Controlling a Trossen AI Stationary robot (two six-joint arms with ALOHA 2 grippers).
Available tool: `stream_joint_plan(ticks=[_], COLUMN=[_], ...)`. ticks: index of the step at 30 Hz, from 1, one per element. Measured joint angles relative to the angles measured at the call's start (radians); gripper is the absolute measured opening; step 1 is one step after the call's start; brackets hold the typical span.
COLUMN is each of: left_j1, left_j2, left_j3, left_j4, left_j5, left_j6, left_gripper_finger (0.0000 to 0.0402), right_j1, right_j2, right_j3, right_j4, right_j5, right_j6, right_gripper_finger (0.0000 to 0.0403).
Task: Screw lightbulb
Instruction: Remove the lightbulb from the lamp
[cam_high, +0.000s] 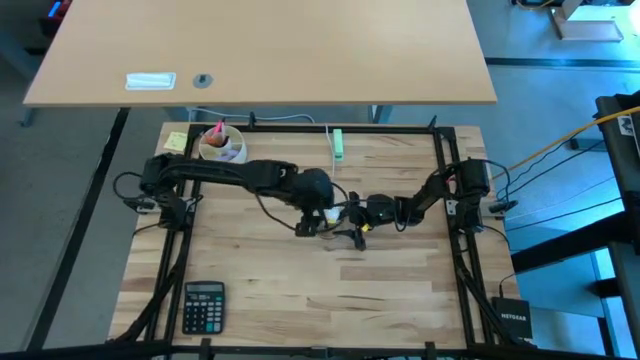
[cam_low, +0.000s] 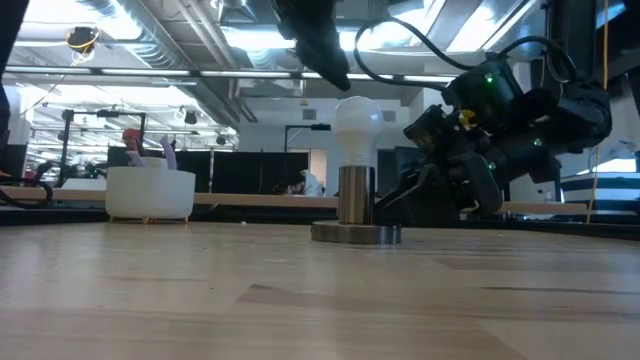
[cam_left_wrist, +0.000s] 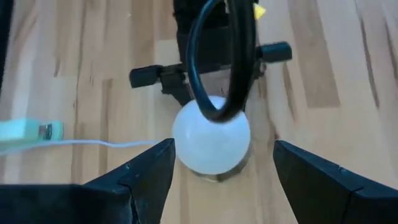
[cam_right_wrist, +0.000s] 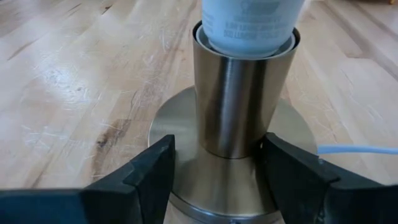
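Lightbulb (cam_low: 358, 128) stands upright in metal socket (cam_low: 356, 195) mid-tabletop (cam_low: 200, 300), long axis vertical. Left gripper (cam_left_wrist: 224, 165) directly above, fingers spread either side of head, not touching. Right gripper (cam_right_wrist: 214, 165) low, fingers flanking socket barrel; contact unclear.

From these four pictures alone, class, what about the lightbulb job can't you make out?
- Lightbulb: its screw base is inside the socket, so how far it is threaded stays hidden.
- High view: arms partly cover the bulb.
- Calculator: keys too small to read.
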Motion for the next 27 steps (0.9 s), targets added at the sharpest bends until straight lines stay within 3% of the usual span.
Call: stream_joint_plan(ticks=[5,12,27], left_j1=[0.023,0.031,0.031], left_j2=[0.103,0.214,0.260], left_j3=[0.104,0.291,0.305], left_j4=[-0.080,-0.237,-0.256], left_j5=[0.081,0.097,0.065], left_j6=[0.079,0.149,0.396], left_gripper_finger=[0.0263,0.0263,0.0263], right_j1=[0.000,0.000,0.000], right_j2=[0.000,0.001,0.005], right_j3=[-0.001,-0.001,-0.002], right_j4=[-0.002,-0.006,-0.012], right_j5=[-0.008,-0.008,-0.009], right_j6=[-0.001,0.003,0.005], right_gripper_finger=[0.0233,0.0233,0.0233])
